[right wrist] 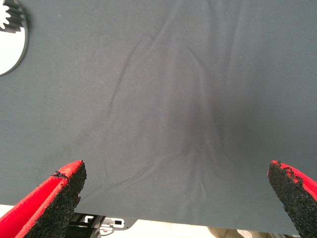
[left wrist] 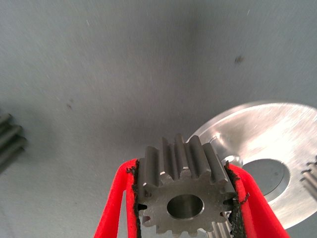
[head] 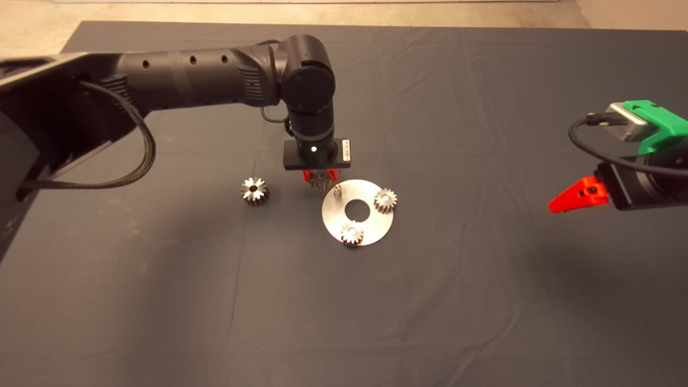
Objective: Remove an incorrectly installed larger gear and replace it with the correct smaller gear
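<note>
A wrinkled dark mat point(head: 430, 301) covers the table, with pale floor showing past its far edge.

Near the mat's middle, the smaller gear point(left wrist: 185, 196) is pinched between the two red fingers of the left gripper point(head: 320, 174), the pads pressing on opposite teeth so the round centre hole faces the wrist camera. Gripped on its sides like that, the bore is left free, which is probably what lets it be lowered onto a peg. In the head view the gear hangs just at the far-left edge of the round silver plate point(head: 371, 228), close beside a short bare pin point(head: 337, 190) standing on that plate; I judge this pin to be the vacated seat the gear is meant for, and the gear looks not yet seated on it.

Two matching fine-toothed gears sit on the plate's rim, one at the right point(head: 385, 200) and one at the near side point(head: 352, 234), around the plate's large central hole. The three positions seem to form a ring, so the new gear must match its neighbours.

The larger gear point(head: 255, 191) lies on the bare mat to the left of the plate, well apart from it, apparently set out of the way.

The right gripper point(right wrist: 173, 198) waits over the mat's right side with its fingers spread wide, holding nothing.
</note>
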`<control>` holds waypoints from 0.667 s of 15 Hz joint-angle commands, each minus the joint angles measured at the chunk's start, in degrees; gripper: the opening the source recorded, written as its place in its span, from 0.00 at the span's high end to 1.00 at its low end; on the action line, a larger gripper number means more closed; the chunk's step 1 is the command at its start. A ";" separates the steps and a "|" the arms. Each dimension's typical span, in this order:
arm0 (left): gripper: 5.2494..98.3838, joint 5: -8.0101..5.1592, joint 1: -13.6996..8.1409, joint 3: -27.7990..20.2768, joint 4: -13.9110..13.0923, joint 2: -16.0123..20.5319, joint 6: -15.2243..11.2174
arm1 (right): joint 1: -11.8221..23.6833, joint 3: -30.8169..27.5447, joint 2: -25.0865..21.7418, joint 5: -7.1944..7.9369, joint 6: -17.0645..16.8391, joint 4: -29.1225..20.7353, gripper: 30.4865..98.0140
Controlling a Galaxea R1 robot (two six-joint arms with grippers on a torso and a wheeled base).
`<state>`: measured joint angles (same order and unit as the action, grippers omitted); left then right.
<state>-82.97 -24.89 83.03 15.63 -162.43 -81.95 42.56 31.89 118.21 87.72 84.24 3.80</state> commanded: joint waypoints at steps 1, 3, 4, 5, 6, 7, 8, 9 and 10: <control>0.75 -0.26 -1.13 -0.78 -1.17 -2.69 -0.19 | 1.13 -0.18 -0.61 0.87 -0.04 -1.52 0.01; 0.75 -0.18 -1.13 -0.78 -1.30 -3.91 -0.41 | 1.13 -0.27 -0.65 0.87 -0.04 -1.52 0.01; 0.75 -0.18 -1.13 -0.78 -1.30 -4.26 -0.46 | 1.13 -0.27 -0.65 0.87 -0.04 -1.52 0.01; 0.75 -0.09 -1.22 -0.61 -1.30 -4.70 -0.50 | 1.13 -0.27 -0.95 0.87 -0.04 -1.52 0.01; 0.75 -0.09 -1.22 -0.61 -1.30 -4.79 -0.50 | 1.13 -0.27 -1.00 0.87 -0.04 -1.52 0.01; 0.75 -0.17 -1.22 -0.61 -1.30 -4.79 -0.58 | 1.13 -0.27 -1.00 0.87 -0.04 -1.52 0.01; 0.75 -0.26 -1.13 -0.61 -1.30 -4.76 -0.58 | 1.13 -0.27 -1.00 0.96 -0.04 -1.52 0.01; 0.75 -0.28 -1.20 -0.52 -1.30 -4.62 -0.58 | 1.13 -0.27 -1.00 0.87 -0.04 -1.52 0.01; 0.75 -0.35 -1.22 -0.35 -1.30 -4.53 -0.50 | 1.13 -0.27 -1.00 0.87 -0.04 -1.52 0.01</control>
<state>-82.85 -24.77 82.75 14.99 -166.99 -82.23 42.56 31.87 117.42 87.74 84.24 3.79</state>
